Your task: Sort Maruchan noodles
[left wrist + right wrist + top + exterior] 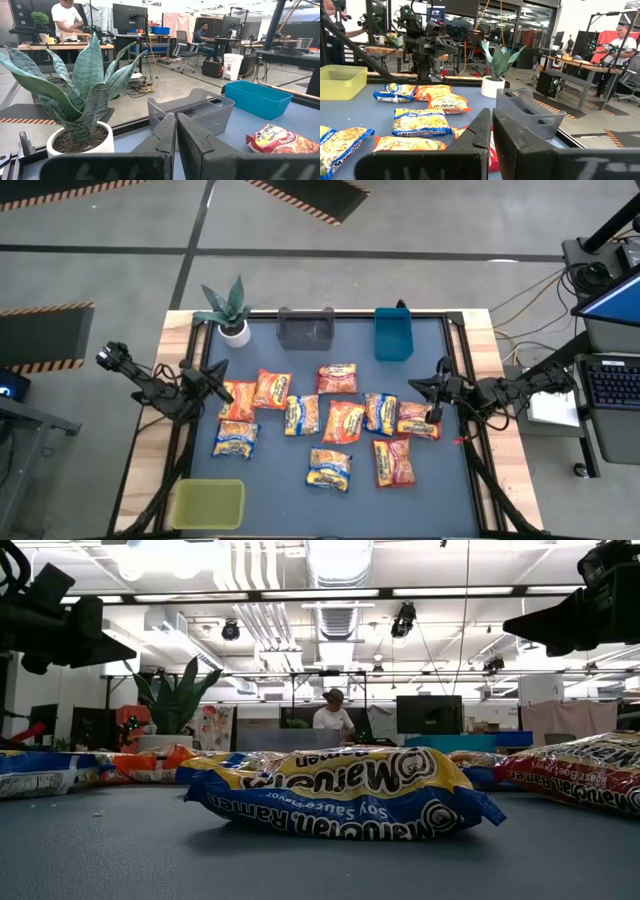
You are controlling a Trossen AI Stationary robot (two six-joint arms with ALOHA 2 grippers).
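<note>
Several Maruchan noodle packets lie flat and scattered on the blue-grey mat: yellow-blue ones, orange ones and red-pink ones. In the low view a yellow-blue packet lies nearest. My left gripper hangs shut and level above the mat's left edge, pointing at the plant and the grey bin. My right gripper hangs shut and level above the mat's right side, over the packets, holding nothing.
A grey bin and a blue bin stand at the mat's far edge, with a potted plant at the far left corner. A yellow-green bin sits at the near left corner. People work at desks beyond the table.
</note>
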